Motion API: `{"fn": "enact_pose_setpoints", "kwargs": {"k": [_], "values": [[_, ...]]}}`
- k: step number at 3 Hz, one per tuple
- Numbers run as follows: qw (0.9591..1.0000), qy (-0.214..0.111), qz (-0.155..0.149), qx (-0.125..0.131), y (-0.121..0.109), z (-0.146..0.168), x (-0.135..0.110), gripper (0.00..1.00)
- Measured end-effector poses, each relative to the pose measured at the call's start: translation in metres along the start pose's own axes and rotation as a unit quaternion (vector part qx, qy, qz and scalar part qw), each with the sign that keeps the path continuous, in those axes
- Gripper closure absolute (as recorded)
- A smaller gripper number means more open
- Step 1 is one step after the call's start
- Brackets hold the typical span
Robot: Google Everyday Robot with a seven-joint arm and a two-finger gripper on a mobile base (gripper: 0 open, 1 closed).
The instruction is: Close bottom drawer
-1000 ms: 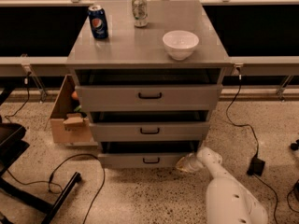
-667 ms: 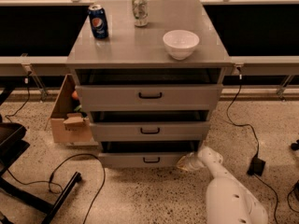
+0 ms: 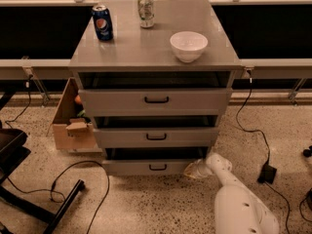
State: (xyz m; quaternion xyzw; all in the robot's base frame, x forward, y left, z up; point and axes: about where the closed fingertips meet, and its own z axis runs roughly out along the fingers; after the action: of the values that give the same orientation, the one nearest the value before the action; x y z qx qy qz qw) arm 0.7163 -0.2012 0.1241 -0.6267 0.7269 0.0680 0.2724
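Observation:
The bottom drawer [image 3: 146,167] is the lowest of three grey drawers in the cabinet, with a flat grey front and a small black handle [image 3: 158,167]. It stands slightly pulled out, with a dark gap above its front. My gripper [image 3: 191,170] is at the end of my white arm [image 3: 234,199], low near the floor, against the right end of the bottom drawer's front. The middle drawer [image 3: 156,136] and top drawer [image 3: 156,100] also stand a little open.
On the cabinet top [image 3: 146,48] stand a blue can [image 3: 103,22], a silver can [image 3: 145,10] and a white bowl [image 3: 188,46]. A cardboard box [image 3: 73,123] sits left of the cabinet. Cables [image 3: 73,179] and a black chair base [image 3: 19,179] lie on the floor; a power adapter [image 3: 268,172] lies right.

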Motion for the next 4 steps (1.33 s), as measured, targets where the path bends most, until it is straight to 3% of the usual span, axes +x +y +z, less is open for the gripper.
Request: {"fn": "enact_pose_setpoints", "kwargs": {"k": [2,3,4], "values": [[1.0000,0.000,0.000,0.000,0.0000,0.0000,0.0000,0.08],[1.0000,0.000,0.000,0.000,0.0001,0.0001,0.0000,0.00],[1.0000,0.000,0.000,0.000,0.0002,0.0002,-0.0001,0.02]]}}
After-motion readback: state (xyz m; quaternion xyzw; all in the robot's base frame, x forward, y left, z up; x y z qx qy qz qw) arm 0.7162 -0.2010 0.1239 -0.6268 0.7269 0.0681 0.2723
